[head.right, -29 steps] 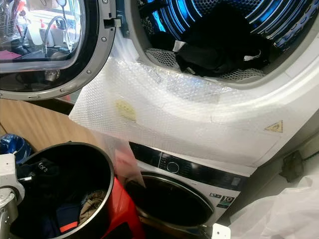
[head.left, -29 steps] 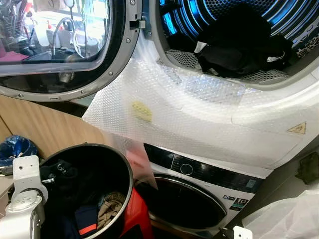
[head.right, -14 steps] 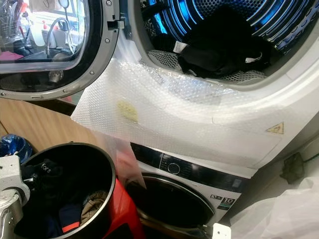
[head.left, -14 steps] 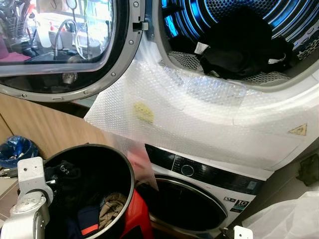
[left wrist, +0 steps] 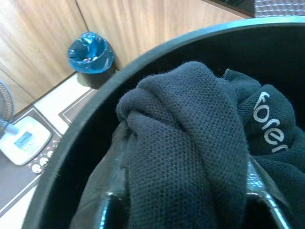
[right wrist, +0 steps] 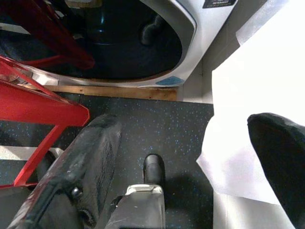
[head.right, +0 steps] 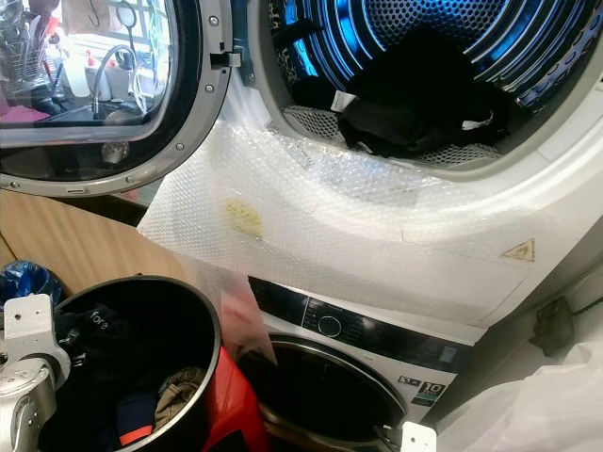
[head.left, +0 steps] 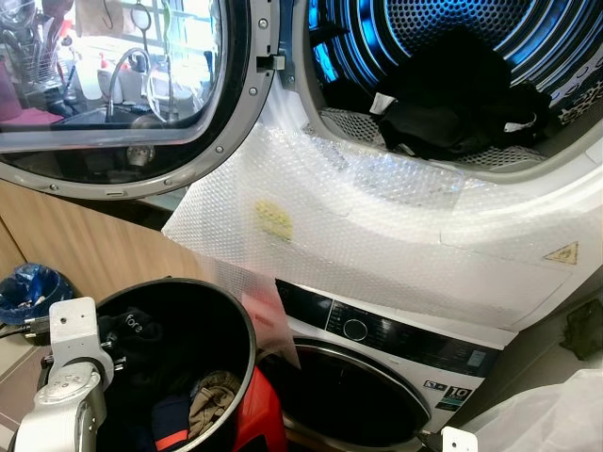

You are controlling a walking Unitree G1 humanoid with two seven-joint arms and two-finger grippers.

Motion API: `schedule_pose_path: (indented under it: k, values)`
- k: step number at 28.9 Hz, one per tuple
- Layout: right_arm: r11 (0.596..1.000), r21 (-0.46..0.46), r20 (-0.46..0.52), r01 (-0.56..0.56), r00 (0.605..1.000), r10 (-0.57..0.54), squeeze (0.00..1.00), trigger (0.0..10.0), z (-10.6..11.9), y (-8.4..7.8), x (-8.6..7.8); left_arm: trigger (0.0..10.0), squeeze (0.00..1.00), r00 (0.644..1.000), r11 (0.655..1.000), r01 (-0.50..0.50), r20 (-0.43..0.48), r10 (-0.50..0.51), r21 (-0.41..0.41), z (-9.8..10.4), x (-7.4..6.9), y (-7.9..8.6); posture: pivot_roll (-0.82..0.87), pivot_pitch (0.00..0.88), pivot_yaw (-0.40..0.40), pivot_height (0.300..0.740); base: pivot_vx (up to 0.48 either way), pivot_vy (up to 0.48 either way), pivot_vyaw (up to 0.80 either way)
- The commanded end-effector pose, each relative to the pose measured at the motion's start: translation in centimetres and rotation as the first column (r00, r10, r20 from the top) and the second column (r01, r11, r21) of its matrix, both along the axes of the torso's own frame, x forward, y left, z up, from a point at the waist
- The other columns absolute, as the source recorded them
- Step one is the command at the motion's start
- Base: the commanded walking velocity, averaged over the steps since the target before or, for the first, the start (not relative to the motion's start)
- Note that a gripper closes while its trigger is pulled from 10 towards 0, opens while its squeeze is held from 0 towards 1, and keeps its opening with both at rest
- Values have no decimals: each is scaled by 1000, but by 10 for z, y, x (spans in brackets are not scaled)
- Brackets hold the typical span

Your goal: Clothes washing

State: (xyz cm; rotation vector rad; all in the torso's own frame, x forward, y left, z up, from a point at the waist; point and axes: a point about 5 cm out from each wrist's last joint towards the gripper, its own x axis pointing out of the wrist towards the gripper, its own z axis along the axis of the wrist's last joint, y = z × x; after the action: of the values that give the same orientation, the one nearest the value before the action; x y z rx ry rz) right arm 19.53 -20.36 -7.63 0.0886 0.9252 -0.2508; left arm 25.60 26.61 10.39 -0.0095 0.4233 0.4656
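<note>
where the left hand (left wrist: 183, 200) reaches into the black laundry bin (head.left: 240, 325), its two black fingers (left wrist: 110, 202) stand on either side of a bunched fold of a dark knit garment (left wrist: 190, 143), and the fold fills the gap between them, so the hand appears closed on the cloth; the garment sits at the top of the bin's load, against the far wall of the bin, with white lettering (left wrist: 271, 126) on the part beside the fold. deeper in the bin lie a tan item (head.left: 215, 394) and an orange-edged piece (head.left: 168, 437). above the bin and away from the robot, the open upper drum (head.left: 443, 56) already holds dark clothes (head.left: 466, 99), with its round door (head.left: 122, 94) swung wide and bubble wrap (head.left: 377, 226) draped below the opening

handling judgement: the knit is soft, light and limp, not fragile; it will sag and trail when lifted, and the mesh may snag on the bin rim. the thick gathered fold is the sound place to grip, since a single layer could slip free

the right hand (right wrist: 190, 157) hangs idle low beside the lower machine (head.left: 377, 377), fingers spread wide and empty, over the dark floor (right wrist: 157, 124)
</note>
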Motion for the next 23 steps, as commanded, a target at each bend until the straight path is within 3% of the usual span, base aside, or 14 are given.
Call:
schedule_pose_path:
  k: [1, 5, 11, 13, 14, 16, 17, 19, 20, 21, 23]
  values:
    - [1000, -9, -11, 7, 1000, -7, 0, 10000, 0, -5, -2, 0, 0, 999, 999, 32, -13, -32, -34, -6, -1, -8, 52, 0, -81, 740, 0, 0, 0]
    - [1000, -9, -8, 3, 1000, -3, 0, 10000, 1, -5, 0, 0, 0, 999, 998, 43, 6, -43, -42, -4, 1, -11, 52, 0, -82, 740, 0, 0, 0]
    - [999, 36, 42, 38, 998, -40, 0, 10000, 7, -5, 11, 0, 0, 975, 992, 100, 205, -84, -70, 29, 8, -18, 68, 33, -96, 740, 0, 0, 0]
    - [999, 49, 56, 21, 998, -24, 0, 10000, 8, -4, 14, 0, 0, 967, 989, 144, 215, -132, -37, 37, 6, -21, 72, 39, -100, 740, 0, 0, 0]
    - [998, 59, 65, 13, 998, -17, 0, 10000, 9, -3, 15, 0, 0, 949, 980, 201, 248, -193, -6, 46, 5, -25, 79, 46, -103, 740, 0, 0, 0]
    - [998, 63, 67, 11, 998, -15, 0, 10000, 9, -3, 16, 0, 0, 940, 974, 224, 263, -218, 6, 50, 4, -27, 79, 46, -103, 740, 0, 0, 0]
    - [998, 64, 67, 10, 998, -14, 0, 10000, 9, -3, 16, 0, 0, 914, 960, 280, 298, -275, 27, 60, 1, -31, 87, 51, -108, 740, 0, 0, 0]
    - [998, 63, 67, 10, 998, -14, 0, 10000, 10, -3, 16, 0, 0, 908, 956, 292, 306, -287, 30, 62, 1, -32, 87, 51, -108, 740, 0, 0, 0]
    - [998, 64, 66, 8, 998, -13, 0, 10000, 9, -3, 16, 0, 0, 891, 946, 322, 330, -313, 29, 67, -1, -36, 96, 57, -112, 740, 0, 0, 0]
    - [998, 67, 61, 1, 998, -5, 0, 10000, 9, -4, 15, 0, 0, 844, 919, 394, 388, -371, 23, 77, -6, -44, 104, 62, -115, 740, 0, 0, 0]
    - [998, 69, 61, -2, 998, -2, 0, 10000, 9, -3, 14, 0, 0, 824, 907, 421, 410, -392, 21, 82, -9, -47, 109, 64, -116, 740, 0, 0, 0]
